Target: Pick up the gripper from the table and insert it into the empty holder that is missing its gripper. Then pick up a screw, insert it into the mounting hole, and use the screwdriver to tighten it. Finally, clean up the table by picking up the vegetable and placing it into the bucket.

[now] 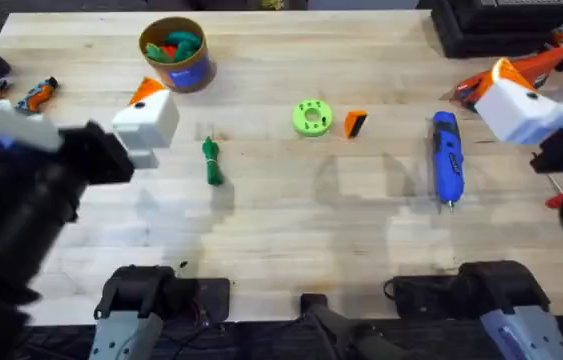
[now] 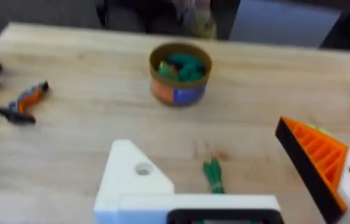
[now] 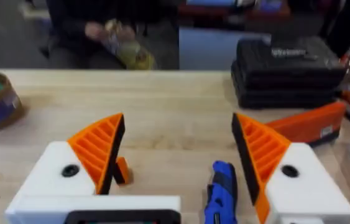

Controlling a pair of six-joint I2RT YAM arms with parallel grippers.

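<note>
Gripper: I see the orange wedge (image 1: pixel 356 123) lying on the desk (image 1: pixel 291 230), just right of the lime-green disc (image 1: pixel 312 117).
Holder: on my left gripper (image 2: pixel 249 180), the bare white block (image 2: pixel 132 180) carries no pad.
Left jaws: spread apart, grasping nothing.
Right jaws: my right gripper (image 3: pixel 178 162) stands released, above the blue screwdriver (image 1: pixel 446 155).
Vegetable: dark green piece (image 1: pixel 211 160), left of centre.
Bucket: far left (image 1: pixel 175 52), apparently already holding toy pieces.
</note>
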